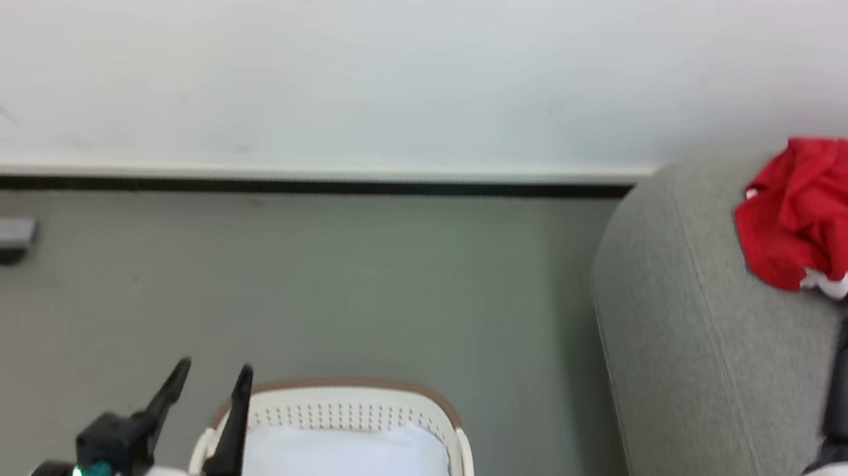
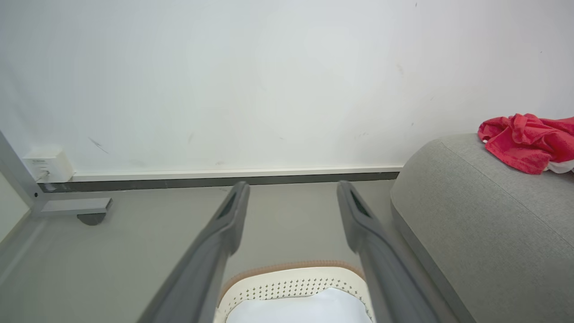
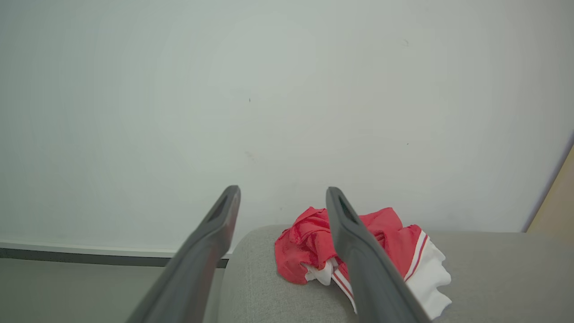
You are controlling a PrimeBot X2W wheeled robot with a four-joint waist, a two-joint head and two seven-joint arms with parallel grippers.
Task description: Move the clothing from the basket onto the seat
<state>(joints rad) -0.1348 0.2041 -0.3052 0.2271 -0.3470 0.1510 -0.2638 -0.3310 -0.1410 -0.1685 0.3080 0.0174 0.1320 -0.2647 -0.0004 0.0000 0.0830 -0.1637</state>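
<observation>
1. The basket stands on the floor at the bottom centre of the head view. The big grey seat is to its right, with a strip of floor between them.
2. A white cloth fills the part of the basket that shows. A red bundle with white stripe trim lies on the seat, near its rounded end.
3. The left gripper hangs at the basket's left rim. Its fingers are moderately apart and hold nothing. I cannot tell whether one of them touches the rim.
4. The right gripper is over the seat, just short of the red bundle. Its fingers are spread apart and empty.
5. Risk: the left fingers are so near the rim that, going down, one may strike it or catch in the holes. That could shove or tip the light basket.
6. Risk: the white cloth looks smooth and flat. A shallow pinch may take only a thin fold, which could slip out during the carry and land on the strip of floor.
7. Risk: a trailing end may drag over the rim and pull the basket along.
8. Risk: the red bundle sits close to the seat's curved end. A nudge from the right gripper, or a new piece dropped against it, might slide it off.
9. Count: one basket, one seat, two grippers, one white cloth in view and one red bundle. I cannot tell how many garments make up the bundle, or what lies under the white cloth.
</observation>
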